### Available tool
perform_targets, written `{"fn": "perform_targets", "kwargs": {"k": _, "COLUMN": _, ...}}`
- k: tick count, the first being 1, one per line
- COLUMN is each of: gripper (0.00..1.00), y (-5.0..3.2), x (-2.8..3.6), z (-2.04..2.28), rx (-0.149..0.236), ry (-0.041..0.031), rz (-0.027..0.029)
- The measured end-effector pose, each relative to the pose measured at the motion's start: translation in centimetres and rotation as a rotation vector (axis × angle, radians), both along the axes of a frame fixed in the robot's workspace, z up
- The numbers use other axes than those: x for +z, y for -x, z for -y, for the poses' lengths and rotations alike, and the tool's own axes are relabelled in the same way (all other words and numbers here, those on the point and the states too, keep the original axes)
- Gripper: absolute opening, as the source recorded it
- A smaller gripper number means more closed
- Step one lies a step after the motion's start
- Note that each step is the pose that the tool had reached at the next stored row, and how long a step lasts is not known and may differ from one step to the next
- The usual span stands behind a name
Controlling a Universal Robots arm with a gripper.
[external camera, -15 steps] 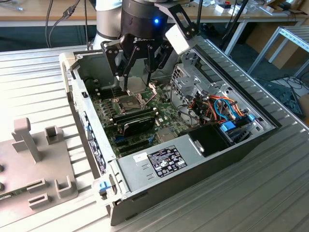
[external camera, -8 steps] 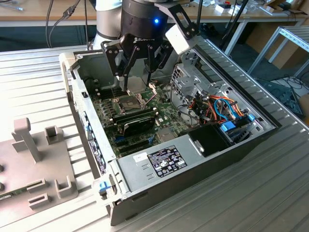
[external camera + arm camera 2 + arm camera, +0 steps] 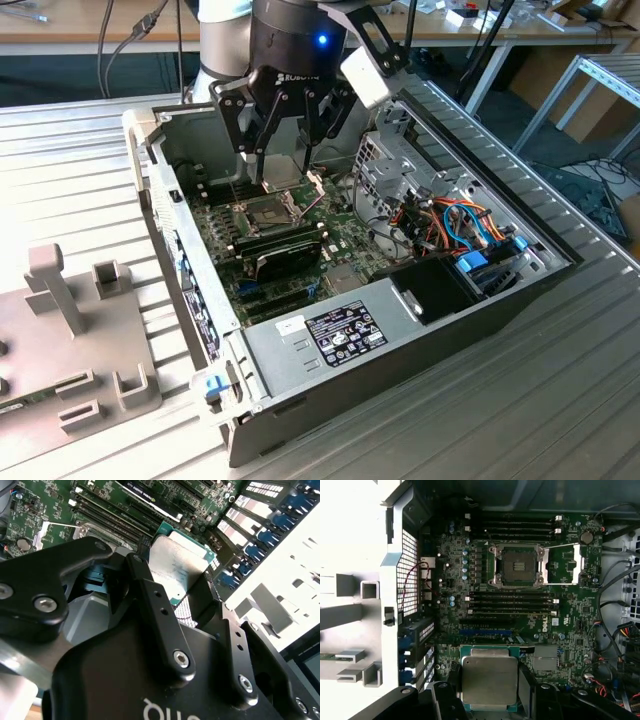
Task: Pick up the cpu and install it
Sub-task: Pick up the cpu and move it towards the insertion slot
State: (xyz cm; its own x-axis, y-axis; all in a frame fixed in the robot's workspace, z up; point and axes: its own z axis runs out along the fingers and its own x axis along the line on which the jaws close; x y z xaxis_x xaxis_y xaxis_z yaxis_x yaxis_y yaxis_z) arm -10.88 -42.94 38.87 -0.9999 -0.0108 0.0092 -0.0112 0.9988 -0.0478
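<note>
Dark fingers (image 3: 155,605) of my gripper (image 3: 287,168) pinch the cpu (image 3: 489,680) by two opposite edges, so it hangs between my fingertips above the motherboard (image 3: 570,625). The open socket (image 3: 517,566) lies below my hand, not yet touching the cpu. My worry: a thin edge hold could let the cpu tilt or slip, and a skewed landing might bend the socket's contacts. The cpu is a flat square, dull silver-grey lid faintly smudged, on a narrow green rim.
</note>
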Motion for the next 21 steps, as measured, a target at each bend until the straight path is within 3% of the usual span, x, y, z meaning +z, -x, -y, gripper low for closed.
{"fn": "perform_targets", "kwargs": {"k": 12, "gripper": 0.55, "y": -0.01, "x": 0.00, "z": -0.03, "rx": 0.000, "ry": -0.0001, "rz": 0.0000}}
{"fn": "perform_targets", "kwargs": {"k": 13, "gripper": 0.55, "y": -0.01, "x": 0.00, "z": -0.54, "rx": 0.000, "ry": -0.0001, "rz": 0.0000}}
{"fn": "perform_targets", "kwargs": {"k": 14, "gripper": 0.55, "y": -0.01, "x": 0.00, "z": -0.65, "rx": 0.000, "ry": 0.0000, "rz": 0.0000}}
{"fn": "perform_targets", "kwargs": {"k": 21, "gripper": 0.55, "y": -0.01, "x": -0.05, "z": -0.68, "rx": 0.000, "ry": -0.0003, "rz": 0.0002}}
